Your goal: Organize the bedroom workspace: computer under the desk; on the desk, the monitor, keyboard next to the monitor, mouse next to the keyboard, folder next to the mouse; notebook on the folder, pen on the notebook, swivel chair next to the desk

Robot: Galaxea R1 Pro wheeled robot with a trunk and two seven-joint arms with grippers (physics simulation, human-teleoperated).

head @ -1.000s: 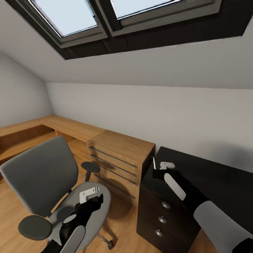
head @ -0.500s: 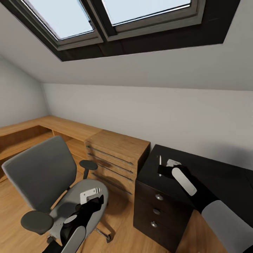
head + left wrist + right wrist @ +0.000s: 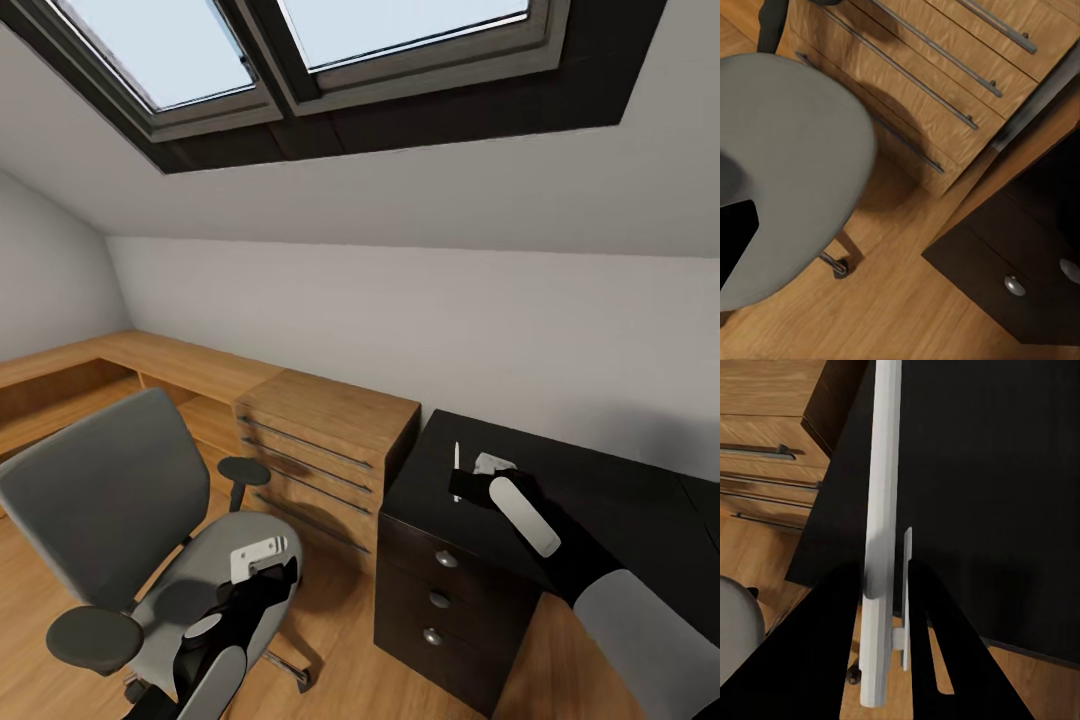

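Note:
My right gripper (image 3: 462,487) is shut on a thin white pen (image 3: 457,460), held upright just above the near left corner of the black desk (image 3: 620,500). In the right wrist view the pen (image 3: 881,510) runs lengthwise between the two dark fingers, with the black desk top (image 3: 990,472) under it. The grey swivel chair (image 3: 100,500) stands at the left on the wooden floor. My left gripper (image 3: 268,575) hangs open over the chair's seat (image 3: 787,150), with nothing in it.
A wooden drawer cabinet (image 3: 320,440) with bar handles stands between the chair and the black desk's drawer unit (image 3: 1020,255). A long wooden counter (image 3: 150,360) runs along the left wall. Sloped skylights are overhead. Bare wooden floor lies under the chair.
The whole picture has shifted, so the camera has moved. My right gripper with the pen now sits a little farther in over the black desk's corner. The left gripper is unchanged.

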